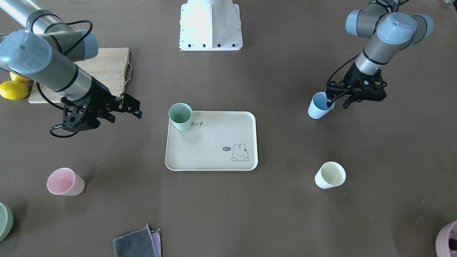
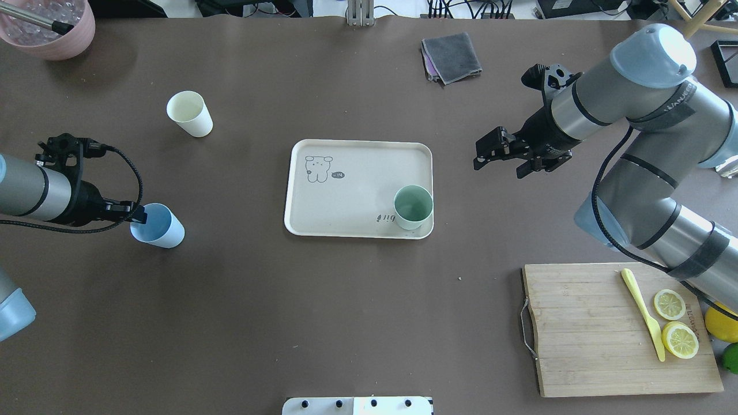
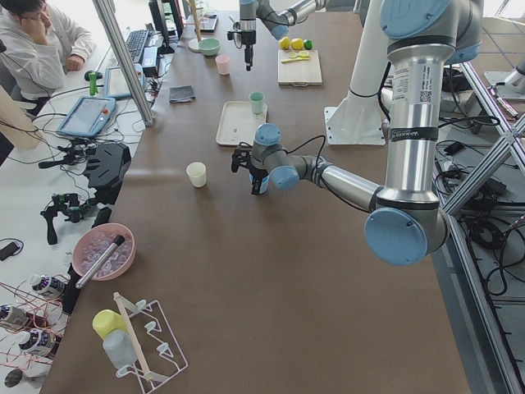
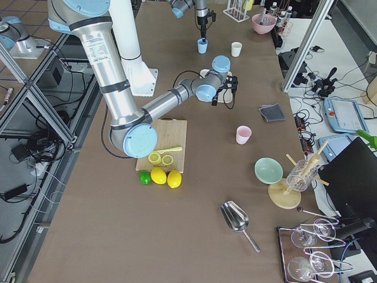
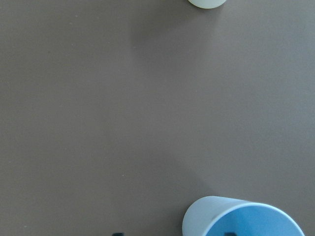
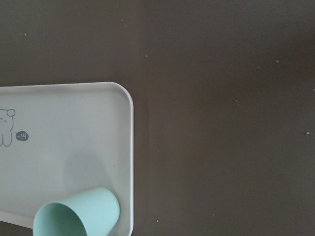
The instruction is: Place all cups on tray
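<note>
From across the table, the flat beige rectangular tray (image 1: 214, 142) lies at the middle of the counter. A speech bubble beside its bunny drawing reads "hi", and of the lettering at its corner only "bit" shows. Four cups are counted. One mint-green cup (image 1: 180, 116) stands upright on the tray's corner nearest the robot's edge, covering the rest of the word. The other three stand on the bare counter: a light blue cup (image 1: 316, 110) toward the robot's left end, a cream cup (image 1: 330, 175) nearer the operators' edge, and a pink cup (image 1: 65, 182) near the operators' edge toward the right end. The left gripper (image 1: 330, 101) straddles the blue cup's rim. The right gripper (image 1: 132, 107) hangs parted and empty between the tray and a wooden cutting board with a metal handle (image 1: 107, 67). Two whole lemons (image 1: 13, 89) lie by the board. From overhead, the board carries two lemon slices (image 2: 669, 304) and one yellow plastic knife (image 2: 643, 314). The left wrist view shows one dark fingertip (image 5: 229, 234) inside the blue cup and another outside its wall, not closed on it. The right wrist view shows only the tray corner with the green cup, no fingers.
</note>
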You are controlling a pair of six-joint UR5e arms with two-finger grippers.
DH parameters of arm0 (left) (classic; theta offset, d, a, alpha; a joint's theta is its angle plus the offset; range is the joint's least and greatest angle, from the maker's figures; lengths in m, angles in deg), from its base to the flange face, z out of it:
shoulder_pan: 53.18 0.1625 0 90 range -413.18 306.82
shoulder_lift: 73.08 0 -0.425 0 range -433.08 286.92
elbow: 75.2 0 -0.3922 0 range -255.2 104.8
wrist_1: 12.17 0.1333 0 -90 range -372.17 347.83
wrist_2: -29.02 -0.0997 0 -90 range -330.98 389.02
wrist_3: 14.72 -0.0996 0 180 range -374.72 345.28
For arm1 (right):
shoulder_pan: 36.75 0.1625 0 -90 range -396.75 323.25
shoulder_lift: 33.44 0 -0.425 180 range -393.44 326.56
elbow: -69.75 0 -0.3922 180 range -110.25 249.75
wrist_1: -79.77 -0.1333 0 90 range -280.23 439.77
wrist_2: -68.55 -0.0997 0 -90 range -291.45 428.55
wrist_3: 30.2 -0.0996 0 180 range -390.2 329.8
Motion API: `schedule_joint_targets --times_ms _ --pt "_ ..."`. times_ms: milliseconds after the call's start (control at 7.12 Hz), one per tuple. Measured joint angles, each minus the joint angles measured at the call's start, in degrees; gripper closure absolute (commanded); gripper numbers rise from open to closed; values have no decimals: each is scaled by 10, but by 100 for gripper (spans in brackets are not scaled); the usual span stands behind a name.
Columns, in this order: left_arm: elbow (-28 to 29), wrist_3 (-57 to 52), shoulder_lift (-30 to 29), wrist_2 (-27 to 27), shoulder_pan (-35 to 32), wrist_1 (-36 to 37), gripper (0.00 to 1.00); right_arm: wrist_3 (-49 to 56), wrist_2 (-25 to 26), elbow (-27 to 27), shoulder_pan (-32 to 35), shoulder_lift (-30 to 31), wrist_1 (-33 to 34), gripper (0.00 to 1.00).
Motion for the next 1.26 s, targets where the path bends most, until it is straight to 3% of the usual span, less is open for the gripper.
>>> schedule_joint_targets --times_ms 140,421,842,1263 --pt "3 1 -6 0 3 0 100 0 -2 1 3 2 1 6" --pt "2 12 -27 4 5 4 100 0 -9 -4 22 5 5 11" --pt "-10 80 -173 29 6 121 100 99 -15 -41 104 20 40 14" --pt "46 136 -300 -53 73 180 100 213 8 -119 149 1 92 21"
